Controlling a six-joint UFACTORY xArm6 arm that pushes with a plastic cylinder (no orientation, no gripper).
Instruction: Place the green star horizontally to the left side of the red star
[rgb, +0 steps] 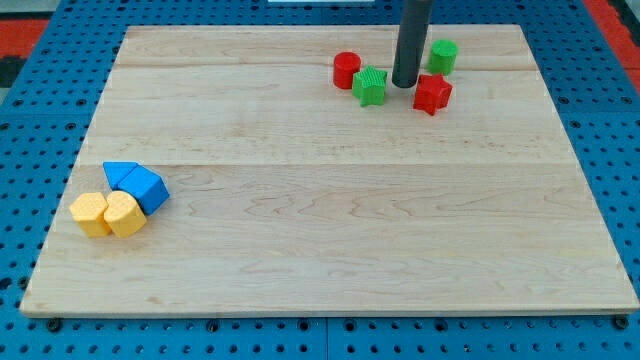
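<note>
Yellow comes first at the board's (330, 250) near left corner: two yellow blocks, one a hexagon-like piece (89, 213) and one rounder (125, 213), touching side by side. Just behind them sit two blue blocks, a triangle (118, 174) and a wedge-like piece (147, 188), also touching. Farther off, near the far edge and right of its middle, are four more: two red and two green. Of these, the red star (432, 93) is nearest, with the green star (370, 86) to its left and slightly farther back, apart from it. The red cylinder (346, 69) lies just left of the green star, and the other green block (443, 56) sits farthest back, behind the red star.

No jaws here, only a dark rod; my tip (405, 84) rests between the two stars, close to both, holding nothing. The green star has no clear long axis; which way it points cannot be told.
</note>
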